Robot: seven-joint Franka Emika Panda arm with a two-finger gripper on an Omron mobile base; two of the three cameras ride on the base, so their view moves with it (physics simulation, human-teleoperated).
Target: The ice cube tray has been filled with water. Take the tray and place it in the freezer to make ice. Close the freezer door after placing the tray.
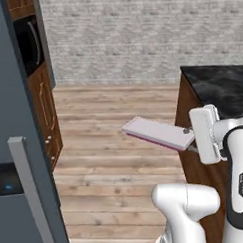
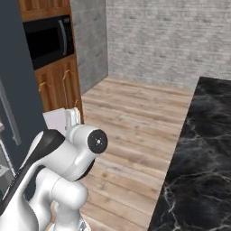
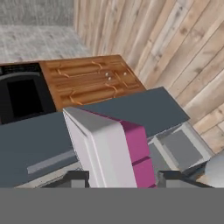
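Ahead and to my left stood the freezer [image 1: 13, 123], its dark door [image 1: 24, 198] swung open toward me, the grey bar handle [image 1: 31, 192] and the black display [image 1: 7, 181] with a small blue light facing the left base camera. From the hand camera I looked across the other, closed door [image 3: 52, 135] to a grey shelf [image 3: 181, 148] of the interior beside it. Past the freezer were brown wooden cabinets [image 1: 45, 112] with a black microwave [image 2: 47, 40] set in them, and to my right a black marble counter [image 2: 198, 158]. Between them lay bare plank floor [image 1: 114, 144]. My gripper [image 3: 118, 177] was clamped on the tray [image 1: 158, 132], a finger [image 3: 76, 177] on each side of it. I held the tray level in the air over the floor, well apart from the freezer, its pale top up and its magenta edge [image 3: 139, 153] showing.
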